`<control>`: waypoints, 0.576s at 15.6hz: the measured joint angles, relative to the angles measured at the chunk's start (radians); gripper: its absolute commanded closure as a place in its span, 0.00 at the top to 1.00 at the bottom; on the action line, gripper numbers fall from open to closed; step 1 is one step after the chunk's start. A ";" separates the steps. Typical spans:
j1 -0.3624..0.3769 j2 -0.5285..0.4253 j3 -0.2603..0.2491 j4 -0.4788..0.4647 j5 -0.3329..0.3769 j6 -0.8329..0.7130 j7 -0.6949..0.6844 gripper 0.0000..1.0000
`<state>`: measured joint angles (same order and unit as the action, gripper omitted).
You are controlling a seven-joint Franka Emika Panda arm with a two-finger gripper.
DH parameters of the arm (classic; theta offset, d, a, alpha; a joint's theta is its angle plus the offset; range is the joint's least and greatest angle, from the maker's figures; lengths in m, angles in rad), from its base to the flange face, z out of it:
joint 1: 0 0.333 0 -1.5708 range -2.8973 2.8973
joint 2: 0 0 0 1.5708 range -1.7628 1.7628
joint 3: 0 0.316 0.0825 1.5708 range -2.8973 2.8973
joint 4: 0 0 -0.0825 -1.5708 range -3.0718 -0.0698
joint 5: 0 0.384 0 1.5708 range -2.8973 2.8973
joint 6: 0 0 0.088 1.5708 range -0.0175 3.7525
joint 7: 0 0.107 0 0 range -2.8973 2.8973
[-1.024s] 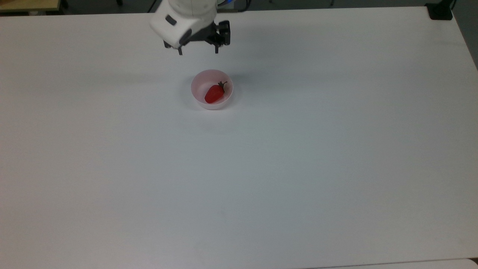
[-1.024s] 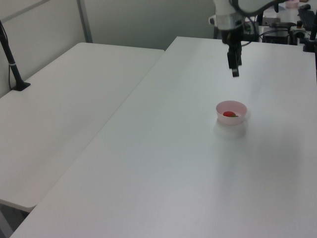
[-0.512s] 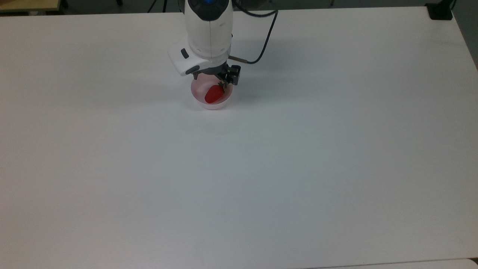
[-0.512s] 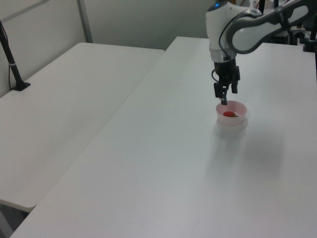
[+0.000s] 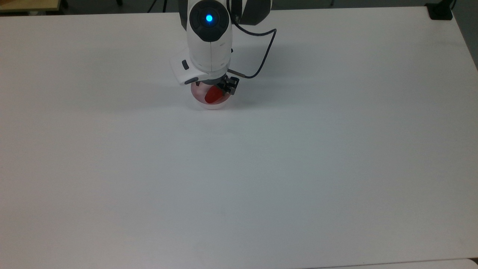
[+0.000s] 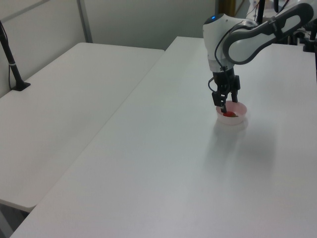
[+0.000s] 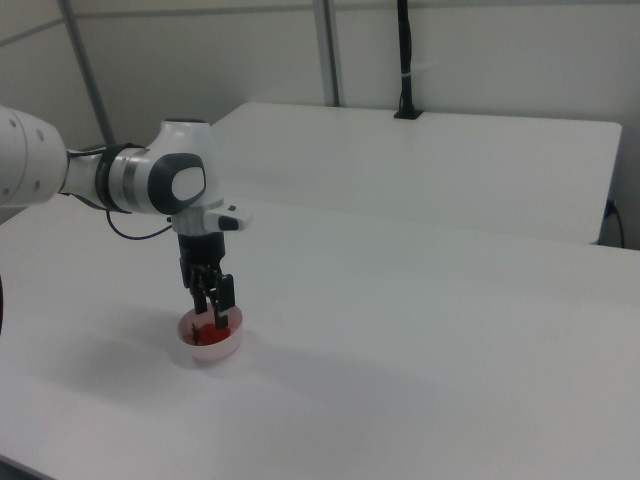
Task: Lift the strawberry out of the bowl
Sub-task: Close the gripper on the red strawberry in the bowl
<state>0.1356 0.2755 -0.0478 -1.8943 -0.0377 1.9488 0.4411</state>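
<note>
The pale pink bowl [image 5: 203,101] stands on the white table [image 5: 261,168], toward the far side in the top view. In it lies the red strawberry [image 5: 213,97], its leafy end hidden under the arm's white hand. My gripper [image 5: 212,89] reaches down into the bowl, open, with one dark finger [image 5: 228,86] showing at the bowl's right rim. The right view has the gripper [image 7: 212,316] with its fingers apart either side of the strawberry [image 7: 205,334] inside the bowl [image 7: 222,347]. The left view shows the gripper [image 6: 224,106] low over the bowl [image 6: 238,119] and strawberry [image 6: 229,114].
A black cable [image 5: 263,56] loops off the wrist to the top view's right. A black clamp base [image 5: 440,11] sits on the table's far right corner. A second white table [image 6: 69,104] adjoins in the left view, with a black post [image 6: 11,62] on it.
The arm has come forward and down from behind the bowl. Its open fingers have dropped from above the rim into the bowl around the strawberry. Bowl and strawberry have not moved.
</note>
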 measured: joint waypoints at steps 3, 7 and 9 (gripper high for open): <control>-0.001 0.018 0.000 -0.004 0.000 0.011 0.020 0.75; -0.002 0.031 -0.001 -0.006 0.000 0.029 0.023 0.73; -0.002 0.034 -0.001 -0.007 0.000 0.036 0.025 0.73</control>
<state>0.1340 0.3097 -0.0485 -1.9009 -0.0377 1.9844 0.4659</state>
